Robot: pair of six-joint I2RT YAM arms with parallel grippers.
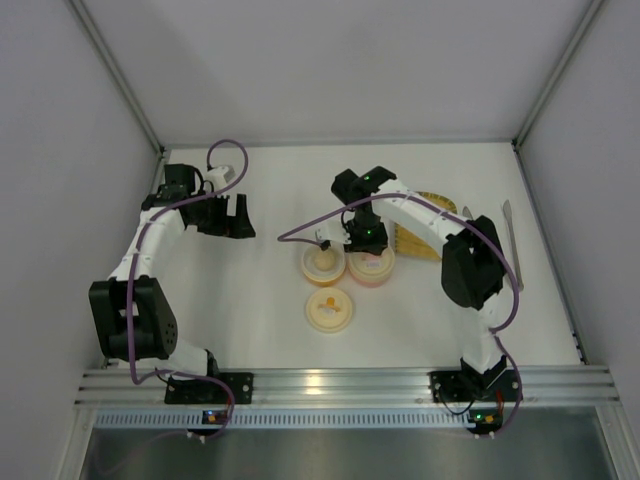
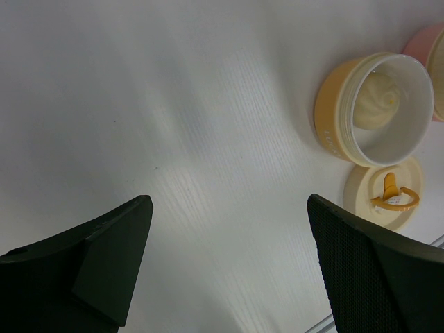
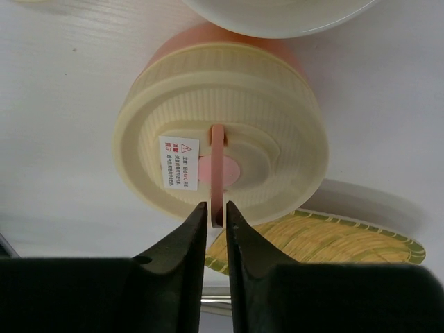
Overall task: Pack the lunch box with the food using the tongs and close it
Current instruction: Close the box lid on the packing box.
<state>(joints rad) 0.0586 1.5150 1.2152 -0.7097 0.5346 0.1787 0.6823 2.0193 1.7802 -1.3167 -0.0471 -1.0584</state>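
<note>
Up close, right gripper [image 3: 216, 208] pinches the lid [image 3: 277, 104] by its ring handle [image 3: 218, 149], pink tub [image 3: 180, 45] mostly hidden underneath; left gripper [image 2: 229, 208] hangs spread wide.

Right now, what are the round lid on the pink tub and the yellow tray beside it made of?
Lid: looks like cream plastic, fairly matte, with fine moulded ridges and a stuck-on label. Yellow tray: probably moulded plastic too, its ribs imitating woven straw; real weave cannot be ruled out.

Pink tub [image 2: 427, 41] cut off at right edge
</note>
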